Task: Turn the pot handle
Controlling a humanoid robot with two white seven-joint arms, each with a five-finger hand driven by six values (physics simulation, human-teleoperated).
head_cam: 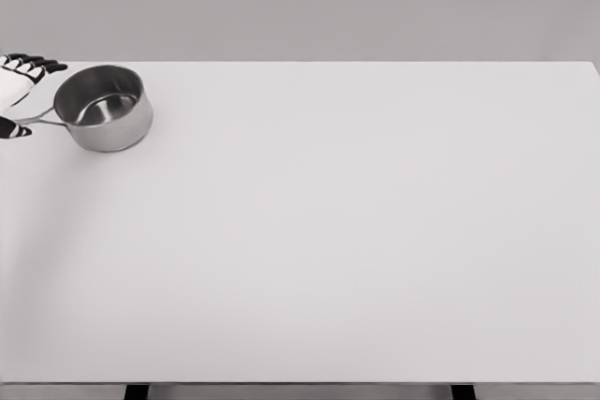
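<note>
a wide white table point(356, 231) fills nearly the whole view, running from the near edge to the far grey wall. one steel pot point(103, 106) stands upright at the far left corner of it, open mouth up and nothing inside. one thin handle point(37, 119) sticks out of the pot toward the left edge of the view. one hand point(17, 91) shows there, cut off by the frame, and since it comes in from the left it reads as the left hand; the right arm is out of sight.

the fingers are spread apart, dark tips reaching over the handle toward the pot rim, and one dark tip sits just below the handle (whether any of them touches the metal is too small to tell). nothing is clamped.

the step in hand looks like the reach, with the grasp not yet made. the next move likely calls for closing around the handle, then sweeping it round so the pot turns on its base without tipping or sliding off the far left edge.
</note>
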